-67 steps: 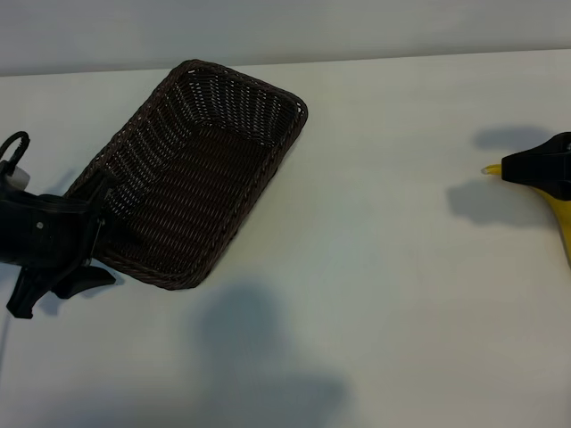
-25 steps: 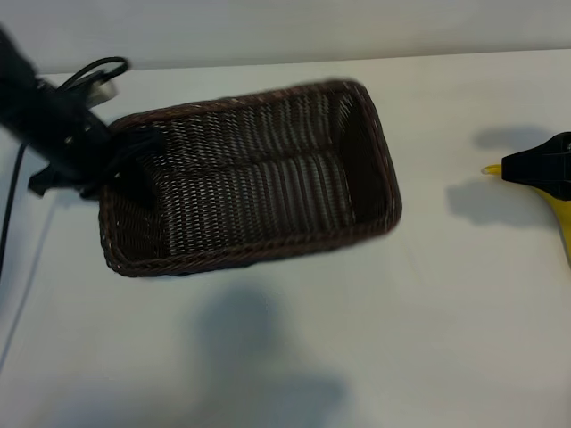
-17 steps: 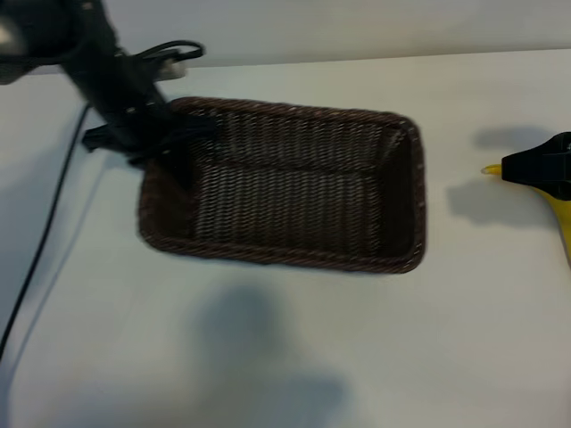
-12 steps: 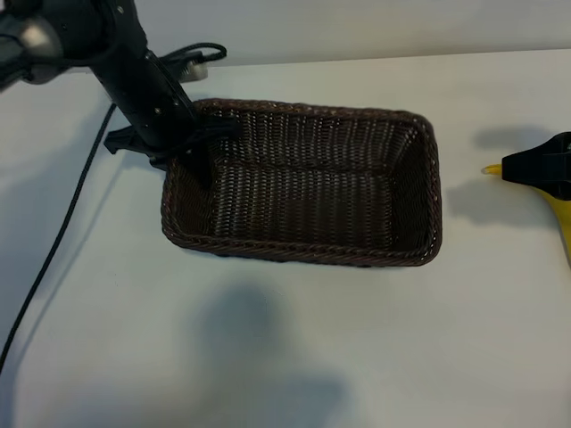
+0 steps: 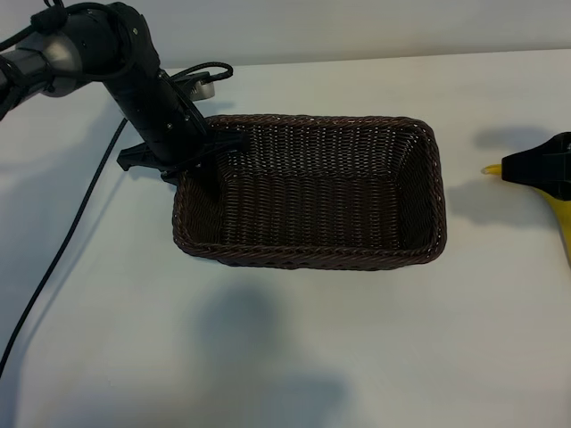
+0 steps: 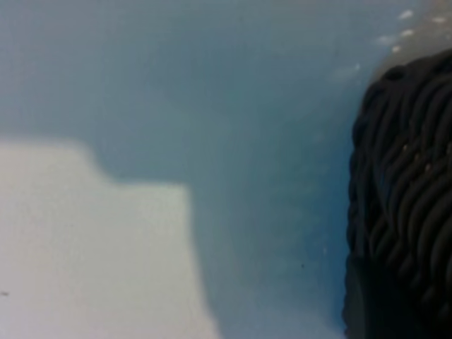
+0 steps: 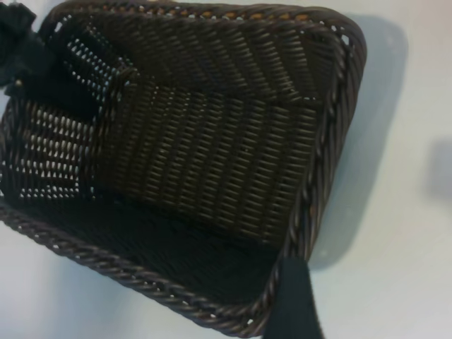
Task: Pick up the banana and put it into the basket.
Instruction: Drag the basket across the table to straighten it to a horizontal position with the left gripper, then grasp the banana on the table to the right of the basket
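Note:
The dark-brown woven basket (image 5: 308, 259) lies crosswise in the middle of the white table, with nothing in it. My left gripper (image 5: 198, 153) is shut on the basket's far left corner, one finger inside the wall. The left wrist view shows the wicker (image 6: 402, 198) close up. At the right edge, my right gripper (image 5: 528, 168) is open at the yellow banana (image 5: 562, 218), above the table well to the right of the basket. The right wrist view looks down into the basket (image 7: 212, 141) past one dark finger (image 7: 293, 304); the left gripper (image 7: 28, 56) shows at the basket's corner there.
A black cable (image 5: 62, 250) trails from the left arm across the table's left side. The table's back edge runs close behind the basket. A broad shadow lies on the table in front of the basket.
The left gripper has swung and dragged the basket from a slant at the left to crosswise in the middle, closer to the banana. The right arm has not moved.

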Controlling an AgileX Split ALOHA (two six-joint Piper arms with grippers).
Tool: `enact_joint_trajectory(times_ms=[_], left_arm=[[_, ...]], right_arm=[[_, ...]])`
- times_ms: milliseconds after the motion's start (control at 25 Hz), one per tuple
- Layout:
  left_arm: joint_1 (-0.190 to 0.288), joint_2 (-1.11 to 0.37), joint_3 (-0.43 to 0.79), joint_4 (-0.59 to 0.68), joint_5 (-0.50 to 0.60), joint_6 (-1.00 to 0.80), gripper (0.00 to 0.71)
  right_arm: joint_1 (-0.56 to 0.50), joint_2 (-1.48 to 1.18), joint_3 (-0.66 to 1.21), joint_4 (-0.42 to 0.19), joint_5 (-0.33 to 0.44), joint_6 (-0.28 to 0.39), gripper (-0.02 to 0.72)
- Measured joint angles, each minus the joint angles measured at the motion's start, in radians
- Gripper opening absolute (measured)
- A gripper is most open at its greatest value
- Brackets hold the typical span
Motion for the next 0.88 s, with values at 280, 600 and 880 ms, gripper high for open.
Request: enact_joint_trajectory(times_ms=[280, 600, 880], left_arm=[[0.000, 0.002, 0.000, -0.002, -0.005, 0.027, 0.219], [0.000, -0.035, 0.000, -0.009, 0.030, 0.046, 0.528], [0.000, -0.166, 0.000, 0.072, 0.097, 0.032, 0.560]], right_arm=[[0.000, 0.000, 0.000, 0.000, 0.000, 0.000, 0.549], [0.000, 0.000, 0.000, 0.000, 0.000, 0.000, 0.549], [0.000, 0.000, 0.000, 0.000, 0.000, 0.000, 0.549]])
